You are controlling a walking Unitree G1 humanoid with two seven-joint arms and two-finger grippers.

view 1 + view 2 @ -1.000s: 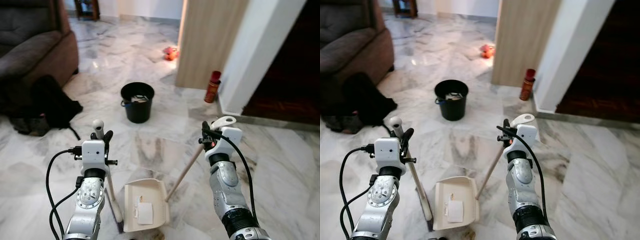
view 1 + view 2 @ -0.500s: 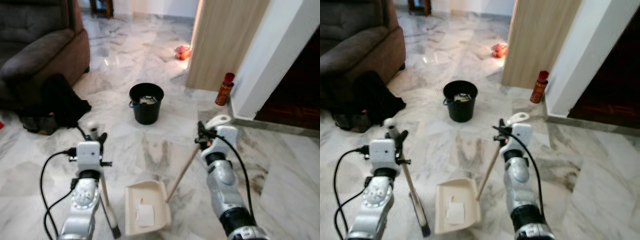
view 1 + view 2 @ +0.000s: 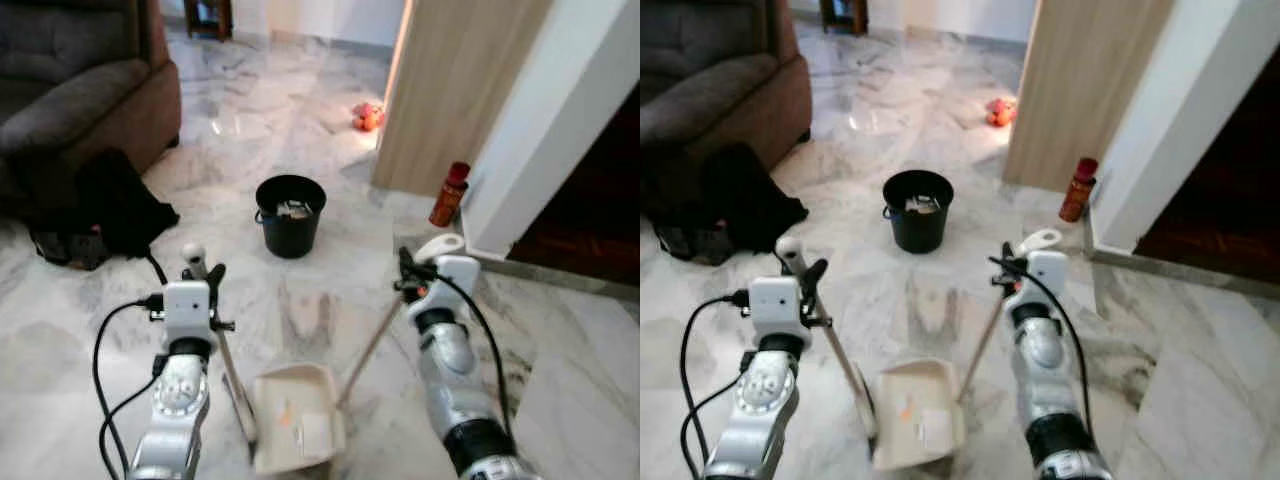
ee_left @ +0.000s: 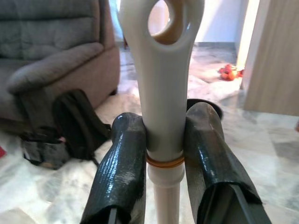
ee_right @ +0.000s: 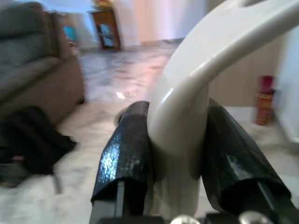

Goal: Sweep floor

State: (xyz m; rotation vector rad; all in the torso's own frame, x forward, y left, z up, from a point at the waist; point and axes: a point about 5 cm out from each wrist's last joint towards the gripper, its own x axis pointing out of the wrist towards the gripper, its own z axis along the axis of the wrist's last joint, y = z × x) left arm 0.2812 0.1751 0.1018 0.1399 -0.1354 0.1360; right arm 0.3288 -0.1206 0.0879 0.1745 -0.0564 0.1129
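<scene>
Marble floor [image 3: 330, 310]: left gripper [image 4: 163, 154] clamped on broom [image 3: 222, 350], right gripper [image 5: 180, 149] clamped on dustpan [image 3: 295, 430]; advisable keeping dustpan level towards bucket [image 3: 290, 215].

You find no text, label, brand, number or sign that can be read anywhere here. The red spray can [image 3: 449, 194], standing on the floor ahead of the right gripper [image 3: 405, 268], has a printed wrap, but the print is too small and blurred for you to make out a single letter. The white scrap [image 3: 312, 432] lying in the dustpan [image 3: 296, 430], below and between the two grippers, shows you no writing. The handles clamped in the left gripper [image 4: 163, 158] and the right gripper are plain cream plastic, with no marking on them.
</scene>
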